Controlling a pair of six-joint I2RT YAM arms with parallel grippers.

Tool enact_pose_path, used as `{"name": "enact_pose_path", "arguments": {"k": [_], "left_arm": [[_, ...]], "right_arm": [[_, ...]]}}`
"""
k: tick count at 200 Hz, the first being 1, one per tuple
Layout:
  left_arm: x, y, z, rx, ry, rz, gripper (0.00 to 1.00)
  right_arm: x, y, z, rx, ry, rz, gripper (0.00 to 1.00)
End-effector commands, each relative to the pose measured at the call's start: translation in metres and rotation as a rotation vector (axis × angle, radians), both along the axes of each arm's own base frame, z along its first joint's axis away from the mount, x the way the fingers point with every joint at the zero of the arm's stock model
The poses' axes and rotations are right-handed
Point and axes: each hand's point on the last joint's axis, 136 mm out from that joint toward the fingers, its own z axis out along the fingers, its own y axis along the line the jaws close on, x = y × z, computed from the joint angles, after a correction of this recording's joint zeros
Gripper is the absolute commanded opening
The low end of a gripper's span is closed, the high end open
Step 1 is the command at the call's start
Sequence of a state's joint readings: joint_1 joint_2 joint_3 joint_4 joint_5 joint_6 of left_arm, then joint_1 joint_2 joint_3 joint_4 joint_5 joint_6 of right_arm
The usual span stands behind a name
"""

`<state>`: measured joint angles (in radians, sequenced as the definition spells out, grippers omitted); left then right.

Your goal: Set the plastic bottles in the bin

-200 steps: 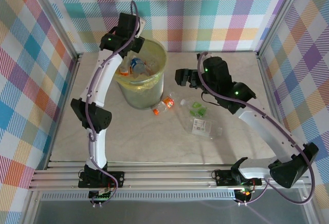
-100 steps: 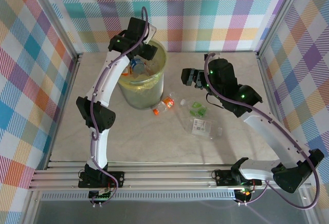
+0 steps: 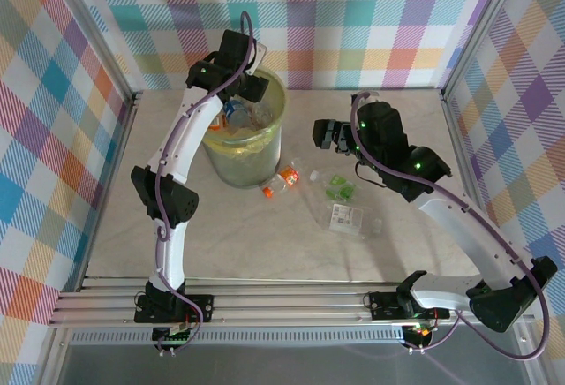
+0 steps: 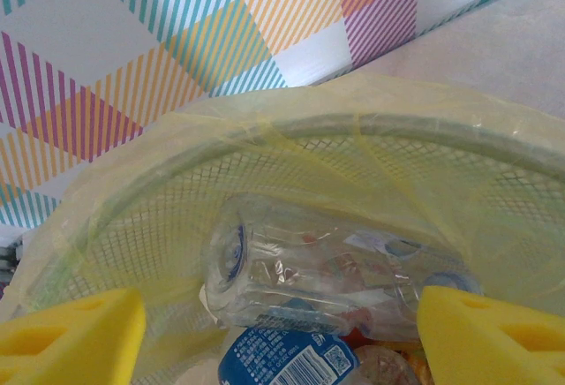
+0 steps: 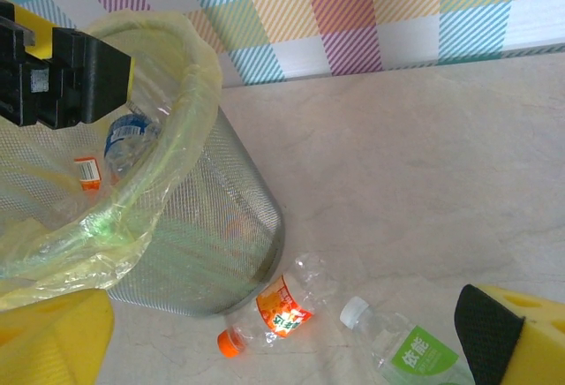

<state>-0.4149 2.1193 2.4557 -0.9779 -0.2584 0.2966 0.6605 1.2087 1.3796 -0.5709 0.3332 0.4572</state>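
Observation:
The bin (image 3: 245, 157) is a round mesh basket lined with a yellow bag, standing at the back left of the table. My left gripper (image 3: 248, 86) hangs over its far rim, open. In the left wrist view a clear bottle (image 4: 309, 270) lies loose on other bottles inside the bin (image 4: 353, 129), between the spread fingers of that gripper (image 4: 282, 336). On the table by the bin lie an orange-label bottle (image 3: 281, 182) (image 5: 281, 307), a green-label bottle (image 3: 338, 189) (image 5: 411, 351) and a crushed white-label bottle (image 3: 348, 219). My right gripper (image 3: 321, 133) (image 5: 282, 341) hovers open above them.
Metal frame rails and checked walls enclose the marble table (image 3: 397, 111). The bin's mesh wall (image 5: 203, 235) stands right beside the orange-label bottle. Bare tabletop lies to the right and toward the front edge (image 3: 265, 252).
My left gripper moved right over the bin and opened, leaving the clear bottle lying inside. The right arm shifted slightly to the right, still open.

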Motion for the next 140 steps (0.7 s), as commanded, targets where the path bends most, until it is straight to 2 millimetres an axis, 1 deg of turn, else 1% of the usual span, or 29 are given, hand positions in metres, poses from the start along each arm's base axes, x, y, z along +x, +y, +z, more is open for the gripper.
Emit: {"name": "enact_pose_path", "arguments": {"k": [1, 22, 43, 61, 84, 92, 105, 117, 131, 137, 140], "left_arm": [[-0.012, 0.010, 0.012, -0.047, 0.006, 0.031, 0.77], [-0.014, 0.005, 0.005, -0.077, 0.030, 0.023, 0.74], [-0.017, 0.003, 0.009, -0.120, 0.030, 0.029, 0.74], [-0.022, 0.003, 0.025, -0.168, 0.005, 0.045, 0.73], [-0.036, 0.007, 0.053, -0.244, -0.036, 0.071, 0.75], [-0.043, 0.009, 0.064, -0.273, -0.051, 0.075, 0.76], [-0.056, 0.007, 0.076, -0.316, -0.061, 0.064, 0.77], [-0.073, 0.004, 0.087, -0.354, -0.072, 0.048, 0.79], [-0.096, -0.006, 0.091, -0.399, -0.069, 0.008, 0.82], [-0.105, -0.011, 0.084, -0.412, -0.054, -0.005, 0.82], [-0.112, -0.014, 0.085, -0.422, -0.057, -0.015, 0.83]], "right_arm": [[-0.003, -0.008, 0.008, 0.006, -0.018, -0.016, 1.00], [-0.004, -0.008, 0.008, 0.005, -0.019, -0.014, 1.00], [-0.005, -0.010, 0.008, -0.008, -0.015, -0.017, 1.00], [-0.007, -0.014, 0.006, -0.020, -0.006, -0.024, 1.00], [-0.012, -0.019, -0.001, -0.040, 0.020, -0.035, 1.00], [-0.013, -0.023, -0.005, -0.053, 0.036, -0.049, 1.00], [-0.016, -0.030, -0.012, -0.075, 0.067, -0.071, 1.00], [-0.021, -0.037, -0.020, -0.091, 0.100, -0.087, 1.00], [-0.025, -0.047, -0.031, -0.098, 0.144, -0.109, 1.00], [-0.027, -0.052, -0.037, -0.098, 0.168, -0.121, 0.99], [-0.028, -0.055, -0.040, -0.097, 0.177, -0.127, 1.00]]}}
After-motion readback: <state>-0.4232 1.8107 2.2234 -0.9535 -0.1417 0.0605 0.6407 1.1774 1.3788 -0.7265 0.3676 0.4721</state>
